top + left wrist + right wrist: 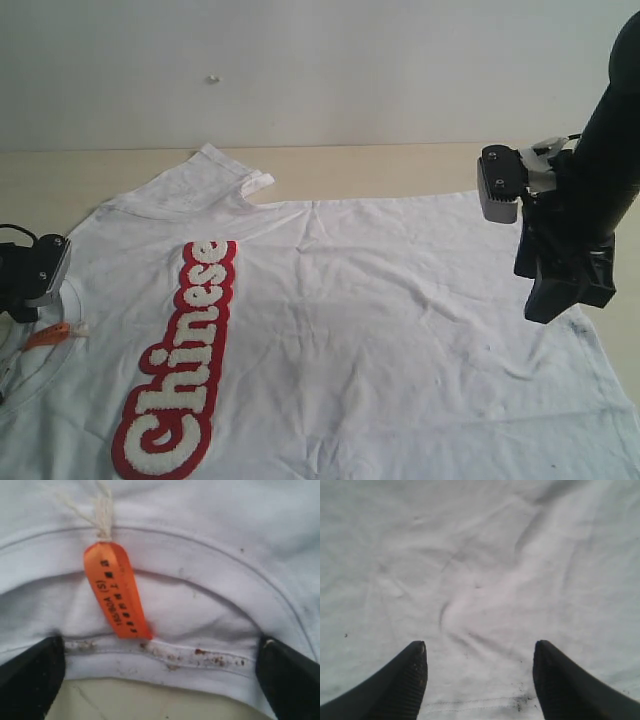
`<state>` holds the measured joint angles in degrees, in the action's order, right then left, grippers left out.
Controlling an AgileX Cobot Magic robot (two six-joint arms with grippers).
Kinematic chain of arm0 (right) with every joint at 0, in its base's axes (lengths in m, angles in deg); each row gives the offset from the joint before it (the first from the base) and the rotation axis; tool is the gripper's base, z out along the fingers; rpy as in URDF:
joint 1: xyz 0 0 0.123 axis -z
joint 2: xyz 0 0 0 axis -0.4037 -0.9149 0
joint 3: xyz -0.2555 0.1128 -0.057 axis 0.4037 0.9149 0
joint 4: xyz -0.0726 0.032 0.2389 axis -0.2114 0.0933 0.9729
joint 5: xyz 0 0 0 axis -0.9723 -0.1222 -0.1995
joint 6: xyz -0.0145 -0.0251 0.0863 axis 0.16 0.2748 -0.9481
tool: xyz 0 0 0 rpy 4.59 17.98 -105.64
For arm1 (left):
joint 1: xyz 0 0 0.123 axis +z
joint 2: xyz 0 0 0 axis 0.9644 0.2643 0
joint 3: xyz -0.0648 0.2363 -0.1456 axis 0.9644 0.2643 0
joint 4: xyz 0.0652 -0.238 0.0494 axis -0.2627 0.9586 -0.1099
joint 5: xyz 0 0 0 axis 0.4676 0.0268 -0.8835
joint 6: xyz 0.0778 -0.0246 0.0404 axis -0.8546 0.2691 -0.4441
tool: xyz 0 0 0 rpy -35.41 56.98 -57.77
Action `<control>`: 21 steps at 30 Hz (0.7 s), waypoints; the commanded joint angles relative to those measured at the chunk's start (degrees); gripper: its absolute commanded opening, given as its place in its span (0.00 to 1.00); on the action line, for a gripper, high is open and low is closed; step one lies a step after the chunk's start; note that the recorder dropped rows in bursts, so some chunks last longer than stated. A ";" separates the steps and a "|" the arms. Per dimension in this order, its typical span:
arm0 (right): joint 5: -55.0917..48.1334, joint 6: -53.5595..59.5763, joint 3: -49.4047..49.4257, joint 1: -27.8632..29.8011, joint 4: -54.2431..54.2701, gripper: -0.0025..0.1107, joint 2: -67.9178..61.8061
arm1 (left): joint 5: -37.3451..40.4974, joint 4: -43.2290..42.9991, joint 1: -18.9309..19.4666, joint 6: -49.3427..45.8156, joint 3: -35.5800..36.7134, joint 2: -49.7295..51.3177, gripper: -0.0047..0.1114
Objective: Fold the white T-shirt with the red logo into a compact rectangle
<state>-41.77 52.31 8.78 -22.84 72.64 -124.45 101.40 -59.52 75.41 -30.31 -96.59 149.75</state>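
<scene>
**Exterior view.** The shirt [400,320] lies spread flat, front up, on a pale tan table [380,165], with a plain white wall [320,60] behind. The picture's lower edge cuts the shirt off, so only one sleeve [225,175] shows, beyond the far end of the logo [180,365]. There is one logo, white fuzzy letters edged in red that read "Chinese". Left of the logo, at the picture's edge, sits the left gripper [28,285], half cut off, with its jaws hidden in this view. One orange tag [50,335] lies left of the logo's middle. Well to the right of the logo, the right gripper [560,290] hangs over the shirt's far edge, and its fingertips can be made out from here.

**Left wrist view.** The left gripper's two black fingers [30,677] are cut off at the corners. They stand wide apart, one at each side of the collar [200,630], and grip nothing. Whether they touch the cloth cannot be told. The tag hangs from white thread, and its print is only partly readable. Brown specks [200,655] dot the collar seam. A strip of table shows past the collar.

**Right wrist view.** The right gripper's two ribbed black fingers [405,680] are spread wide over wrinkled cloth and hold nothing. Contact with the cloth cannot be told. One hem [470,702] seam runs between them, with dark smudges [520,700] on it.
</scene>
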 commanded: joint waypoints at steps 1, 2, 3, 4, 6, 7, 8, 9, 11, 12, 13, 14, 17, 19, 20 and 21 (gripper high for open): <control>-0.34 0.61 -0.40 0.02 0.39 0.55 -0.81 | -2.51 0.44 -0.28 -0.22 0.18 1.33 0.94; -0.34 0.61 -0.40 0.02 0.39 0.55 -0.93 | -2.62 0.44 -0.28 -0.22 0.18 1.33 0.94; -0.34 0.61 -0.40 0.02 0.28 0.55 -0.92 | -2.62 0.44 -0.14 -0.22 0.18 1.33 0.94; -0.34 0.61 -0.40 0.02 0.14 0.55 -0.92 | -2.62 0.44 -0.14 -0.22 0.18 1.33 0.94; -0.34 0.61 -0.40 0.02 0.14 0.55 -0.92 | -2.73 0.44 -0.03 -0.22 0.18 1.33 0.94; -0.34 0.61 -0.40 0.02 0.14 0.55 -0.92 | -2.73 0.44 -0.03 -0.22 0.18 1.33 0.94; -0.34 0.61 -0.40 0.02 0.14 0.55 -0.92 | -2.73 0.44 -0.03 -0.22 0.18 1.33 0.94; -0.34 0.61 -0.40 0.02 0.14 0.55 -0.92 | -2.73 0.44 -0.03 -0.22 0.18 1.33 0.94; -0.34 0.61 -0.40 0.02 0.14 0.55 -0.92 | -2.73 0.44 -0.03 -0.22 0.18 1.33 0.94; -0.34 0.61 -0.40 0.02 0.14 0.55 -0.92 | -2.73 0.44 -0.03 -0.22 0.18 1.33 0.94; -0.34 0.61 -0.40 0.02 -0.19 0.55 -0.92 | -2.73 0.44 -0.03 -0.22 0.18 1.33 0.94; -0.49 0.61 -0.40 0.02 -0.91 0.55 -0.92 | -2.73 0.44 -0.03 -0.22 0.18 1.33 0.94; -0.98 0.48 -0.40 0.02 -4.24 0.55 -0.92 | -2.73 0.44 -0.03 -0.22 0.18 1.33 0.94; -0.53 0.48 -0.40 0.02 -7.45 0.55 -0.92 | -2.73 0.44 -0.03 -0.22 0.18 1.33 0.94; -0.07 0.48 -0.40 0.02 -9.05 0.55 -0.92 | -2.73 0.44 -0.03 -0.22 0.18 1.33 0.94; 0.07 0.48 -0.40 0.02 -10.18 0.55 -0.92 | -2.73 0.44 -0.03 -0.22 0.18 1.33 0.94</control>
<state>-42.11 52.31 8.78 -22.84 66.42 -125.43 101.29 -59.52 75.41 -30.40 -96.59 149.75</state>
